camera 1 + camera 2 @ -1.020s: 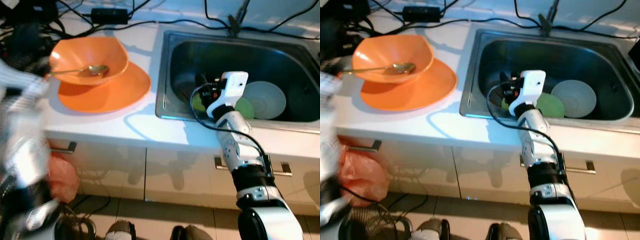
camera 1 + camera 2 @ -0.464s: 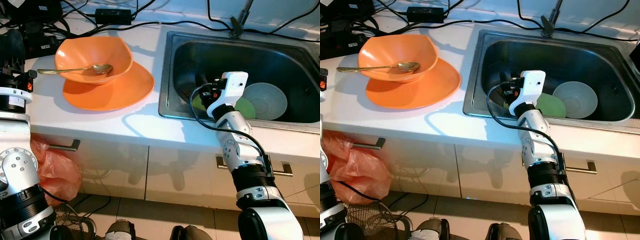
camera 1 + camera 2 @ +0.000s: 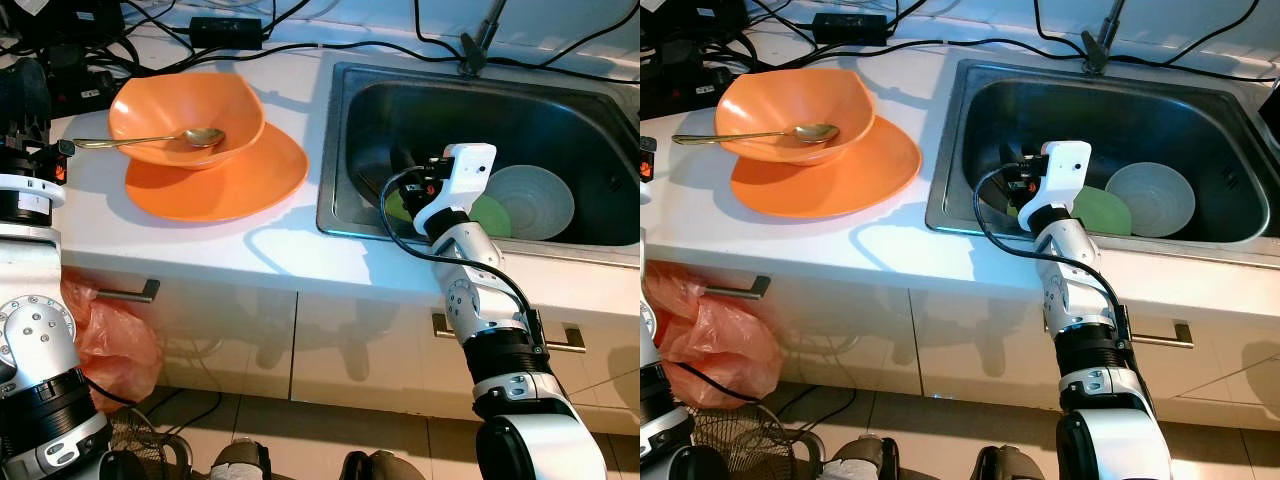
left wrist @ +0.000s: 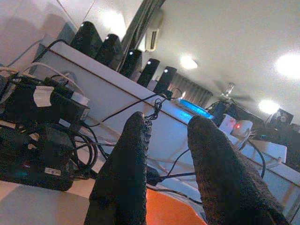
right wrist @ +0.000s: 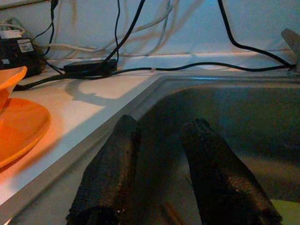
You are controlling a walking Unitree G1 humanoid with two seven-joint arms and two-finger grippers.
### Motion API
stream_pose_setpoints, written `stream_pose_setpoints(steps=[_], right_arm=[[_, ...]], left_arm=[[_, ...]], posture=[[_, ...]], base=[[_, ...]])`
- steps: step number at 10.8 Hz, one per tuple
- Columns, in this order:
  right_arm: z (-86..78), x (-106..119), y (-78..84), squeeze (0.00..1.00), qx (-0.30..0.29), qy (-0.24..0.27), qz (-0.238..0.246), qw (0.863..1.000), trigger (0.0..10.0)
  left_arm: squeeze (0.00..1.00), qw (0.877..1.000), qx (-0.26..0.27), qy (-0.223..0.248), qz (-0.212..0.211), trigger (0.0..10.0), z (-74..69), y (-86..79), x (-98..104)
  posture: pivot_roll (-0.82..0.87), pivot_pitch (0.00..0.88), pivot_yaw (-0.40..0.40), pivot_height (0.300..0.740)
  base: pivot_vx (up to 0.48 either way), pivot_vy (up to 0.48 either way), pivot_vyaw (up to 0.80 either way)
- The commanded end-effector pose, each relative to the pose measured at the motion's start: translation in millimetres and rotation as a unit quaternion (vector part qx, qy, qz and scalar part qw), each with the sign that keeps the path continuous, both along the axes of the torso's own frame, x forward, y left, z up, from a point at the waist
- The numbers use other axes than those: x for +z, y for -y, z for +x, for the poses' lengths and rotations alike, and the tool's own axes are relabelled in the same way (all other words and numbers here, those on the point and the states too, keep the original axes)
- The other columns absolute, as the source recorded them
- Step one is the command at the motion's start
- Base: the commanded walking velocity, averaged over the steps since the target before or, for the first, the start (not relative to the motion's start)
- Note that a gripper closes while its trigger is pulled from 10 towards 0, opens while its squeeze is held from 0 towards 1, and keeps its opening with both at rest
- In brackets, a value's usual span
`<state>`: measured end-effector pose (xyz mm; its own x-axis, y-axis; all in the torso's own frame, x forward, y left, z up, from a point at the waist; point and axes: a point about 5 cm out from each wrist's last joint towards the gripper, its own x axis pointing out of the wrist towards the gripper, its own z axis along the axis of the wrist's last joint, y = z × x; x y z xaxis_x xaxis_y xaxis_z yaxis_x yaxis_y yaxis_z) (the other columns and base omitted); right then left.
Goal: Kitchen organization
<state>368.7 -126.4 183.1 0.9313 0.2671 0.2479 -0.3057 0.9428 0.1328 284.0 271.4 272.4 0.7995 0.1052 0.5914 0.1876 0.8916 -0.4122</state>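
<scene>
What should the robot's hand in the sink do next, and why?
Probably lower the right gripper toward the green plate. Its fingers are open and empty inside the sink, with the green plate and pale bowl just beside it, so a dish there looks like the nearest thing to pick up.

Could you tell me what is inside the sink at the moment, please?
In the sink lie a pale bowl and a green plate beside it. The right gripper reaches in, fingers apart, holding nothing. The arm hides the plate's middle part.
</scene>
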Motion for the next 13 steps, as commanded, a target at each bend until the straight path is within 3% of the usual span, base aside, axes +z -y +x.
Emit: stream_pose_setpoints(steps=[1, 2, 3, 4, 7, 9, 10, 13], right_arm=[[0.5, 0, 2.1, 0.0, -0.002, 0.0, 0.004, 1.0, 10.0], [0.4, -2, -1.7, 0.0, 0.008, -0.004, 0.001, 1.0, 10.0], [0.6, -1, -4.3, 0.0, 0.013, -0.005, -0.001, 1.0, 10.0], [1.1, -1, -4.5, 0.0, 0.013, -0.004, -0.001, 1.0, 10.0], [1.3, 2, -3.9, 0.0, 0.01, 0.002, 0.003, 1.0, 10.0], [1.8, 2, -0.7, 0.0, 0.005, 0.003, 0.004, 1.0, 10.0], [2.2, 2, -1.4, 0.0, 0.005, 0.003, 0.005, 1.0, 10.0], [1.6, 2, 0.1, 0.0, 0.004, 0.005, 0.006, 1.0, 10.0]], left_arm=[[0.0, 1.0, -0.021, 0.009, -0.003, 10.0, -7.3, -1.9, 1], [0.0, 0.997, -0.038, -0.059, -0.006, 10.0, 8.3, 23.4, -32], [0.0, 0.994, -0.047, -0.076, 0.061, 10.0, 19.6, 51.7, -29], [0.0, 0.992, -0.038, -0.067, 0.103, 10.0, 26.5, 66.2, -17], [0.0, 0.986, -0.031, -0.029, 0.162, 10.0, 33.1, 99.7, 3], [0.0, 0.985, -0.017, 0.001, 0.175, 10.0, 30.0, 100.8, 21], [0.0, 0.988, 0.01, 0.002, 0.156, 10.0, 30.4, 91.3, 21], [0.0, 0.99, 0.095, -0.038, 0.095, 10.0, 21.0, 40.8, 2]], posture=[[0.11, 0.151, -0.06, 0.723], [0.12, 0.149, -0.073, 0.723], [0.12, 0.145, -0.072, 0.723], [0.12, 0.143, -0.072, 0.723], [0.11, 0.142, -0.063, 0.723], [0.11, 0.143, -0.062, 0.723], [0.11, 0.143, -0.062, 0.723], [0.11, 0.148, -0.068, 0.723]], base=[[0.0, 0.0, 0.0], [0.0, 0.0, 0.0], [0.0, 0.0, 0.0], [0.0, 0.0, 0.0], [0.0, 0.0, 0.0], [0.0, 0.0, 0.0], [0.0, 0.0, 0.0], [0.0, 0.0, 0.0]])
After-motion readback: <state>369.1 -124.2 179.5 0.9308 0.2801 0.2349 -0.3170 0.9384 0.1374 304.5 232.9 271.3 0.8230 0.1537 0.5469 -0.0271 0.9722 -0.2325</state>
